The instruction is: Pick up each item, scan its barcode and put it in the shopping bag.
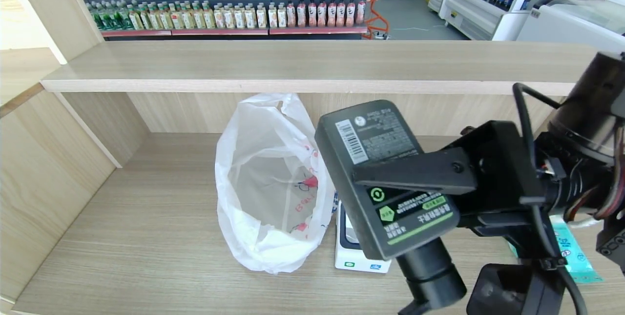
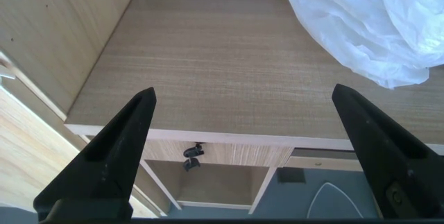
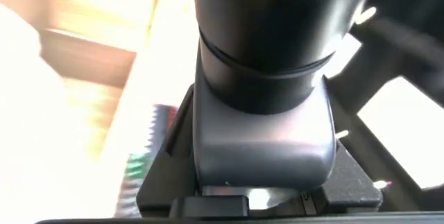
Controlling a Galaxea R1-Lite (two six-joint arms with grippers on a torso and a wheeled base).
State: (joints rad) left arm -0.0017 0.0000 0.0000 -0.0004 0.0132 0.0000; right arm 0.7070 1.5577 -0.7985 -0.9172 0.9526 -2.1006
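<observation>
My right gripper (image 1: 390, 179) is shut on a dark grey bottle (image 1: 371, 134) with a black cap (image 1: 432, 276), held tilted in the air, its barcode label facing up. The bottle hangs just right of the white shopping bag (image 1: 273, 178), which stands open on the wooden counter, and above a white scanner (image 1: 359, 256). Close up in the right wrist view, the bottle (image 3: 263, 141) sits between the fingers. My left gripper (image 2: 244, 96) is open and holds nothing, low over the counter's front edge, with the bag (image 2: 374, 23) farther off.
A teal packet (image 1: 573, 251) lies on the counter (image 1: 146, 237) under my right arm. A raised wooden ledge (image 1: 312, 66) runs along the back and a wooden side wall (image 1: 44, 168) closes the left. Bare counter lies left of the bag.
</observation>
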